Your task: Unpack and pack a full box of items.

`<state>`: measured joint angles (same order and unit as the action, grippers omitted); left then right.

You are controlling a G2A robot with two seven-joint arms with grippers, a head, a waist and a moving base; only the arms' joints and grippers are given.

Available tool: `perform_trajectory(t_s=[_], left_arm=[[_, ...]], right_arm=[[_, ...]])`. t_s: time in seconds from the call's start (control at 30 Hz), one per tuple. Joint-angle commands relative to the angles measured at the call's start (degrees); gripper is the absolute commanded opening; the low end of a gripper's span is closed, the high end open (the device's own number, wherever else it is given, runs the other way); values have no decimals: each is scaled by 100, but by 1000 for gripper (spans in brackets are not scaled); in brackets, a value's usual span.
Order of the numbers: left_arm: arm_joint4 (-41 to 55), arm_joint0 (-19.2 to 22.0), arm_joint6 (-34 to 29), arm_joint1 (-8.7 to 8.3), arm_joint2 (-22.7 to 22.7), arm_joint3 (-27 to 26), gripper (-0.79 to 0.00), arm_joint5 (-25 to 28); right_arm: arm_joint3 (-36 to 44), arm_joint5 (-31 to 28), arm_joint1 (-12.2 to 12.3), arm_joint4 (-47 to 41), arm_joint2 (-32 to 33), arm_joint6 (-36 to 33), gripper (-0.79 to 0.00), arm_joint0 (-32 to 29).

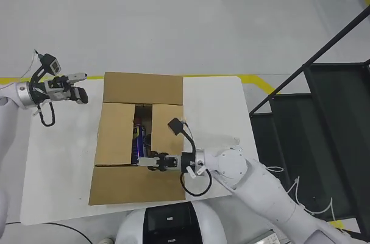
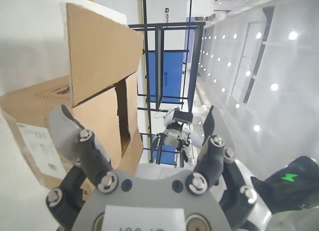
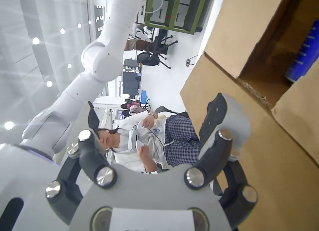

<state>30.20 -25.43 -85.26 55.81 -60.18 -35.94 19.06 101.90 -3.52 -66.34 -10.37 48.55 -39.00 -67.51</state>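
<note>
We see right end effector open at box gap | blue item just beyond, lengthwise | left end effector open, farther

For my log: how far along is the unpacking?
Done: two outer flaps lie open. In hand: the open, empty right tool sits at the gap between the inner flaps; left tool hangs open beside the box. Left: blue item inside, not yet taken out.

The can lies in the box on the table.
</note>
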Motion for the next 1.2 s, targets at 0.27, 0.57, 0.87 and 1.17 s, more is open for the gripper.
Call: perform_trajectory(t_s=[0.27,0.57,0.87,1.17], left_arm=[[773,-1831,-232,-737,-1130,-2652,0,-231],[773,-1831,-232,-737,-1130,-2652,0,-231],[-158,-2146,560,-767,-1095,-2905,0,113],[-392,-2418,570,-841,-1276,-3125,0,436]], right_arm=[[-522,586,-251,184,-541,600,0,573],[-522,586,-251,184,-541,600,0,573],[-527,822,-335,358,-632,744,0,770],[-1448,2226,-834,228,-1396,1086,0,1684]])
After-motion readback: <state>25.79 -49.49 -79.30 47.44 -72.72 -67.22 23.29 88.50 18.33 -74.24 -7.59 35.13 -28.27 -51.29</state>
